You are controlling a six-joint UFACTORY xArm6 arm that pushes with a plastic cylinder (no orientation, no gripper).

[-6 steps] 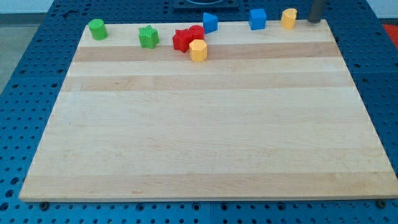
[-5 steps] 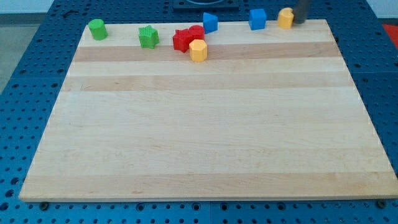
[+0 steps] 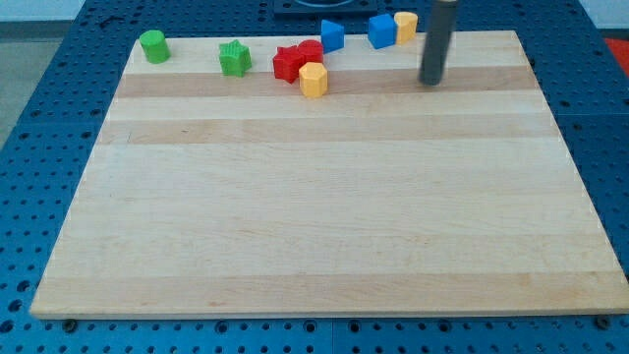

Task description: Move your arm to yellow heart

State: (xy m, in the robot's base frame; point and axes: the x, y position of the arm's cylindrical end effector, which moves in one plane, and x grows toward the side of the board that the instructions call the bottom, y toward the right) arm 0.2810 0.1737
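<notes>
My tip [image 3: 430,83] is now standing on the wooden board [image 3: 324,216], having come down and leftward from the view's top right corner. It is touching no block. Beyond it, the yellow heart [image 3: 405,26] is sitting further left along the top edge than before, up and slightly left of my tip and apart from it. It is now pressing against the blue cube [image 3: 381,30], which has shifted left too. The other yellow block [image 3: 313,79], the red blocks [image 3: 297,59], the blue wedge [image 3: 332,35], the green star [image 3: 234,58] and the green cylinder [image 3: 152,45] are lying unmoved.
</notes>
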